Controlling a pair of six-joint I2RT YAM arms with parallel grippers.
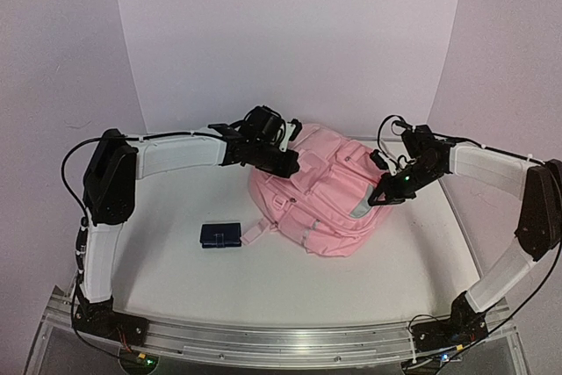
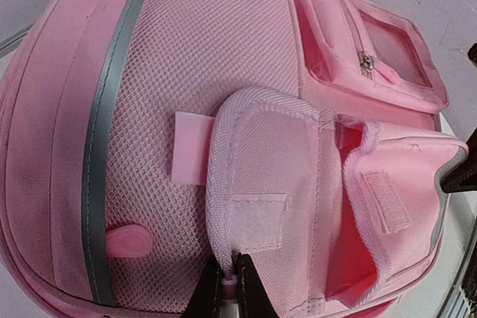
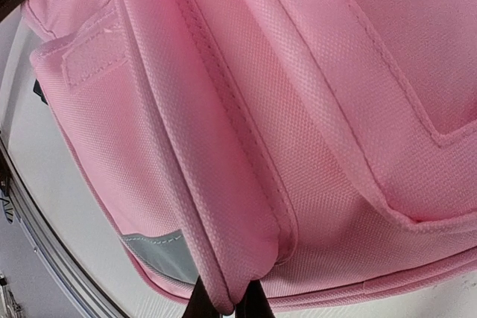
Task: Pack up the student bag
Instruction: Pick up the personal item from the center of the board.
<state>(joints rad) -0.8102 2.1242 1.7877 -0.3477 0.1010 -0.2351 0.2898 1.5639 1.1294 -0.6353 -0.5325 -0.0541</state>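
Left tool [image 2: 229, 282] tight on student bag [image 1: 327, 192]

Top camera looks down from behind; both wrist cameras sit close against the student bag [image 1: 320, 191].

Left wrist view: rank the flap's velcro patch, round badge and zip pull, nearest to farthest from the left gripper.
1. Velcro patch, on the flap just above the left gripper.
2. Round badge, lower left on the mesh.
3. Zip pull, upper right on the window pocket.
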